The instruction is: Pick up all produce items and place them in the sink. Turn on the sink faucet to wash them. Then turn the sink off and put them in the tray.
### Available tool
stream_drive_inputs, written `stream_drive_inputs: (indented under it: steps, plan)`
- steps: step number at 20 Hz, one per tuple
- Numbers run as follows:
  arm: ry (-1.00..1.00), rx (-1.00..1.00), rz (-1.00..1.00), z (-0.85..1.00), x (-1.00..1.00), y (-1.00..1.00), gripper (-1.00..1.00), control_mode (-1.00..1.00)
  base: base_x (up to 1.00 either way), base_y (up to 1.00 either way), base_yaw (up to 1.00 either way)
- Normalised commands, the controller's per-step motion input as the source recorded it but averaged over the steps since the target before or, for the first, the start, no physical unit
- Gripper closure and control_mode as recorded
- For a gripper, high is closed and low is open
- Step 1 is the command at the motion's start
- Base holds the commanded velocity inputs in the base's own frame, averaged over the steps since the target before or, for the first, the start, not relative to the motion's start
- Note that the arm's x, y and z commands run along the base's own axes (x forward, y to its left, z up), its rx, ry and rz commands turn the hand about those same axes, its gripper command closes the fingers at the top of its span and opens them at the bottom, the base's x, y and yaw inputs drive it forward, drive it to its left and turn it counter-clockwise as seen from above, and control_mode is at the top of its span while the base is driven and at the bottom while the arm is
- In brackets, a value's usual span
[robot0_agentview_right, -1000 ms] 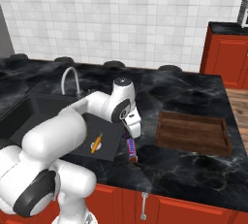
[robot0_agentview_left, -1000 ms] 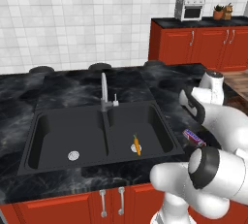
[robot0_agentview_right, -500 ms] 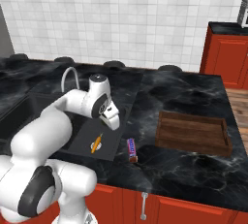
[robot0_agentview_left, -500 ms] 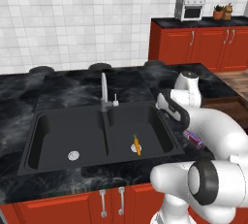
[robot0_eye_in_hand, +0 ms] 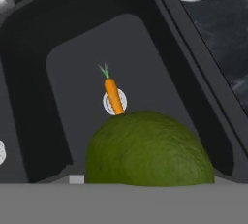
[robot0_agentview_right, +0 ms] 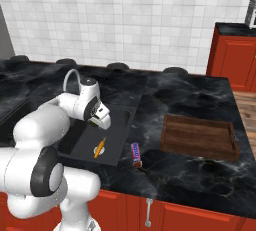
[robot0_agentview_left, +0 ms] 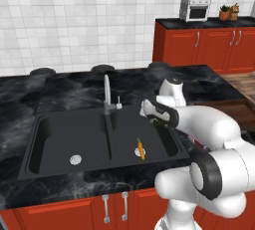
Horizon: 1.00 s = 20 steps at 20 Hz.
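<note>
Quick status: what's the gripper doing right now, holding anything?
Gripper: closed on the lime, held above the right basin of the sink, where the carrot already lies.

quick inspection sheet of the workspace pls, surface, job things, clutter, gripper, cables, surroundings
surface: black marble counter, red cabinets below.
job's things: carrot lies in the right basin of the sink, over the drain in the hand view; lime held in the gripper above that basin; faucet no water seen; tray on the counter right of the sink, nothing in it.
clutter: purple packet on the counter between sink and tray.
grippers: gripper shut on the lime, over the right basin.
cables: nothing seen.
surroundings: white tiled wall, toaster oven and potted plants on the far counter.
</note>
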Motion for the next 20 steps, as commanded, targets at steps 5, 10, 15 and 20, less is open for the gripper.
stream_drive_inputs:
  steps: [5,10,15,20]
  plan:
    - [0.00,-0.01,0.02,-0.61,0.37,0.06,1.00,-1.00,0.00,0.00,0.00]
    - [0.00,-0.01,0.00,-0.55,0.25,0.04,1.00,-1.00,0.00,0.00,0.00]
    - [0.00,0.00,0.00,-0.51,0.23,0.08,1.00,-1.00,0.00,0.00,0.00]
    - [0.00,0.00,0.00,-0.51,0.24,0.07,1.00,-1.00,0.00,0.00,0.00]
